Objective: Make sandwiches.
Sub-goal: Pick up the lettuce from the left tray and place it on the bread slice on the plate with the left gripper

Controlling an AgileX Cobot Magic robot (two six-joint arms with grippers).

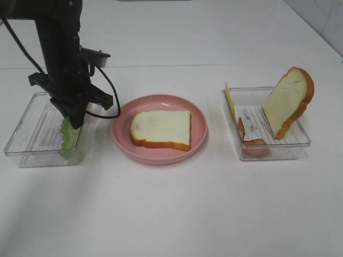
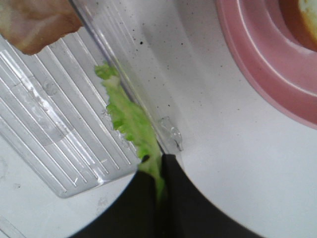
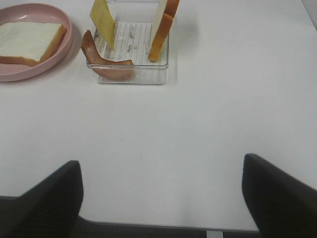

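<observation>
Left claw (image 2: 162,159) (closed tight) pinches lettuce (image 2: 127,117).

A lab: white table (image 1: 177,214), clear trays (image 1: 32,128), robot arm (image 1: 59,48).

On my screen the left tray (image 1: 37,128) and the right tray (image 1: 284,150) look like clear hard plastic with ribbed floors and a light shine, and the pink plate (image 1: 161,156) is smooth and glossy. The white table (image 1: 177,214) is smooth and matt. The bread slice (image 1: 161,128) looks matt and finely porous, the lettuce (image 2: 130,119) ruffled and slightly waxy, and the left gripper (image 2: 161,168) matt black.
</observation>
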